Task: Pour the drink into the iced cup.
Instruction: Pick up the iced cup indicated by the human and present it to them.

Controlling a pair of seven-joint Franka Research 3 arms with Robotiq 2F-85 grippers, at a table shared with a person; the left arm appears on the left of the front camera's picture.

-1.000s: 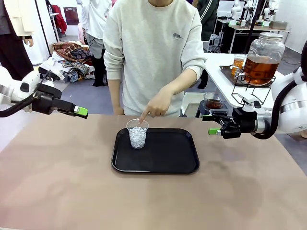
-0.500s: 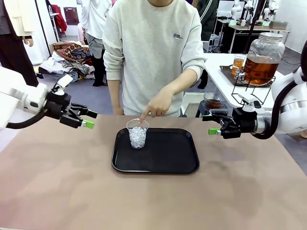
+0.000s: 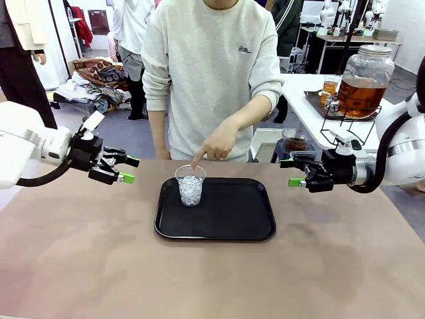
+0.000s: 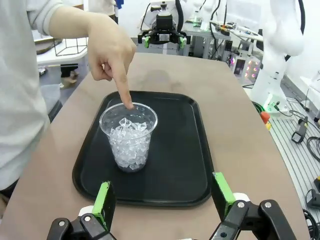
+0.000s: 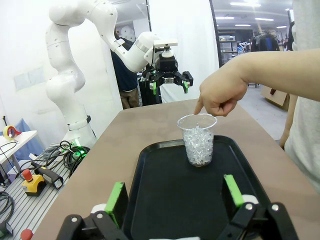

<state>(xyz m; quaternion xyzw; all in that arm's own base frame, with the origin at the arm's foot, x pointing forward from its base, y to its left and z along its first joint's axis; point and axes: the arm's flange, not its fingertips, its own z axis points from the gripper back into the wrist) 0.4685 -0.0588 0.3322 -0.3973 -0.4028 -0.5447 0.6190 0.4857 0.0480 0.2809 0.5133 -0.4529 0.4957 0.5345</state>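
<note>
The iced cup [image 3: 190, 186] [image 4: 129, 135] [image 5: 198, 140], clear plastic full of ice cubes, stands upright at the left end of a black tray [image 3: 229, 226] [image 4: 175, 150] [image 5: 165, 190]. A person's hand [image 3: 214, 143] [image 4: 112, 47] [image 5: 220, 92] points a finger at its rim. The amber-brown drink fills a big lidded glass jar [image 3: 363, 83] on a side table at the far right, with a small glass [image 3: 330, 86] of it beside. My left gripper [image 3: 126, 169] [image 4: 162, 192] [image 5: 169, 82] hovers open left of the tray. My right gripper [image 3: 292, 173] [image 5: 175, 192] [image 4: 162, 37] hovers open right of it.
A cup of dark liquid [image 3: 294, 141] sits low behind my right gripper, off the table. The brown table [image 3: 212, 279] reaches wide around the tray. The person stands at the far edge, behind the tray. A wire rack [image 3: 345, 126] stands in front of the jar.
My left arm has swung right toward the tray, its gripper still open. The right arm, the cup and the pointing hand have stayed put.
</note>
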